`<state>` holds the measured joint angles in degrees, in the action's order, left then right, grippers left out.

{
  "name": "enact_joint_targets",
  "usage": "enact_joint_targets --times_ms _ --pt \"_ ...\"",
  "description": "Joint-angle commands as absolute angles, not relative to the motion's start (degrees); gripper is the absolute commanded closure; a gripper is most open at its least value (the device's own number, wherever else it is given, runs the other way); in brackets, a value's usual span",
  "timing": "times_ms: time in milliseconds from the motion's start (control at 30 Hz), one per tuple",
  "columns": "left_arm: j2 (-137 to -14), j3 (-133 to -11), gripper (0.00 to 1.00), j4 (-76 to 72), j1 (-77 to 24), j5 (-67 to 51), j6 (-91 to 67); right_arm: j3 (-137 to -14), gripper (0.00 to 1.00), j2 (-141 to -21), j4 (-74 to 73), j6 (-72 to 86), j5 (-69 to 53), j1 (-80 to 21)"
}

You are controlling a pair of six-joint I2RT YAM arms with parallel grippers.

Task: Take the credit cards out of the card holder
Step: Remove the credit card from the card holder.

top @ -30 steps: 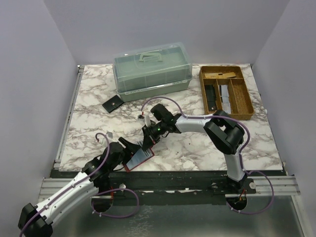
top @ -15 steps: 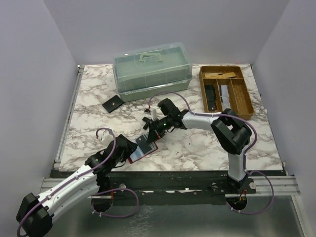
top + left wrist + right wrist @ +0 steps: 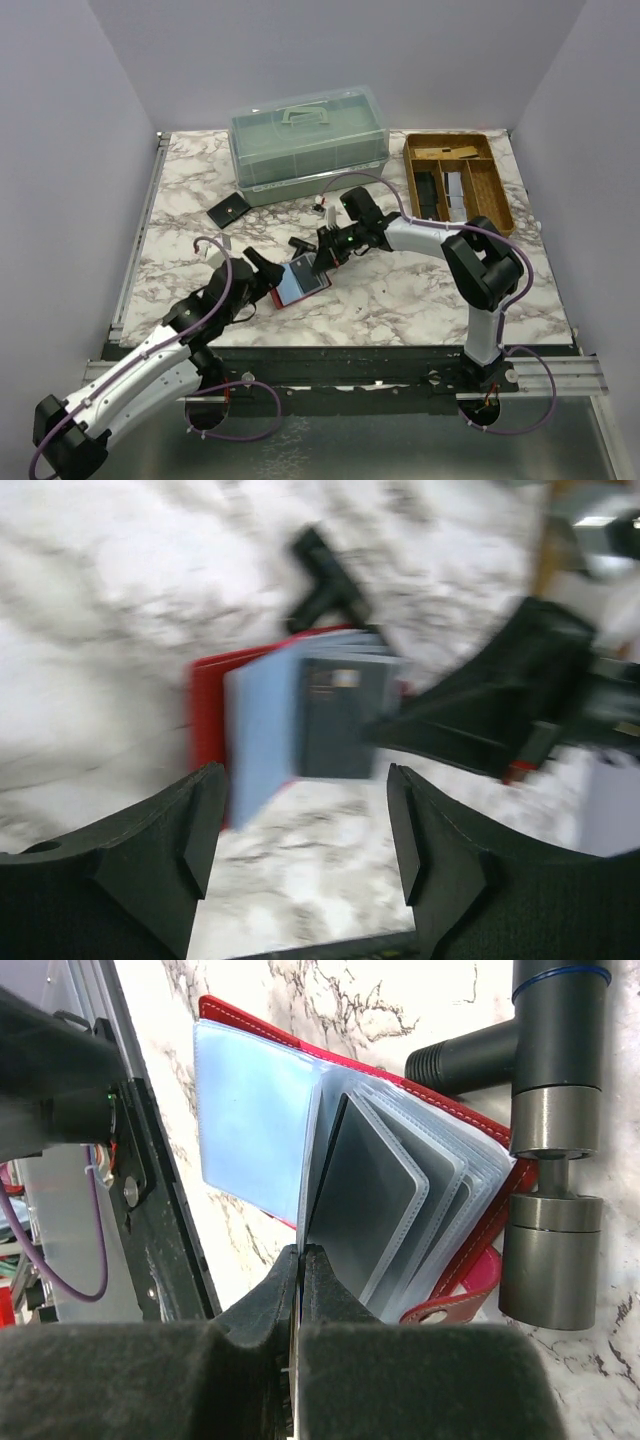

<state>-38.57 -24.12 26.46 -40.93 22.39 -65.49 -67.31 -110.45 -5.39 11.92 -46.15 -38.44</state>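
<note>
A red card holder (image 3: pixel 300 283) lies open on the marble table, its clear sleeves fanned out. One sleeve shows a pale blue credit card (image 3: pixel 250 1130); the sleeve beside it shows a grey one (image 3: pixel 365 1200). My right gripper (image 3: pixel 301 1255) is shut on the edge of a clear sleeve between them and reaches in from the right (image 3: pixel 322 258). My left gripper (image 3: pixel 305 810) is open just left of the holder, with nothing held between its fingers. In the left wrist view the red cover (image 3: pixel 207 710), blue card (image 3: pixel 262 720) and grey card (image 3: pixel 335 720) are blurred.
A dark T-shaped metal piece (image 3: pixel 545 1160) lies right behind the holder. A small black wallet (image 3: pixel 228 211) sits back left. A clear-lidded green box (image 3: pixel 308 145) and a wooden tray (image 3: pixel 495 200) of flat items stand at the back. The table's front edge (image 3: pixel 340 350) is close by.
The right gripper has dragged the card holder right and away from the front edge. The left gripper followed it up and away from the front edge, and its jaws widened a little.
</note>
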Motion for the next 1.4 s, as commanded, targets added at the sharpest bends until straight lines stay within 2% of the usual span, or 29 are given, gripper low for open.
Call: enact_joint_targets --times_ms 0,133,267,667,867,1133,1367 --pt "-32.93 -26.16 0.28 12.21 -40.69 9.58 -55.62 -66.65 1.0 -110.01 -4.93 11.04 -46.4 -38.52" --pt "-38.68 -23.59 0.31 3.73 -40.68 1.78 -59.6 -65.9 1.0 -110.13 -3.57 12.3 -47.79 -37.83" --pt "-45.49 -20.16 0.4 -3.65 -40.61 2.39 -61.65 -65.09 1.0 -109.89 -2.09 13.38 -49.94 -36.91" --pt "-47.55 -6.91 0.41 -26.46 -38.63 3.6 -61.65 -61.62 1.0 -111.24 7.59 21.09 -62.25 -33.4" --pt "-48.05 -5.71 0.42 -28.07 -37.97 2.87 -61.52 -60.34 1.0 -111.95 11.97 25.18 -66.54 -33.36" --pt "-46.33 -4.57 0.46 -31.75 -37.35 0.07 -62.51 -60.99 1.0 -113.15 10.21 23.92 -65.39 -33.32" --pt "-44.87 -3.78 0.41 -28.72 -37.13 1.84 -63.85 -60.15 1.0 -113.11 13.09 25.77 -67.53 -33.3"
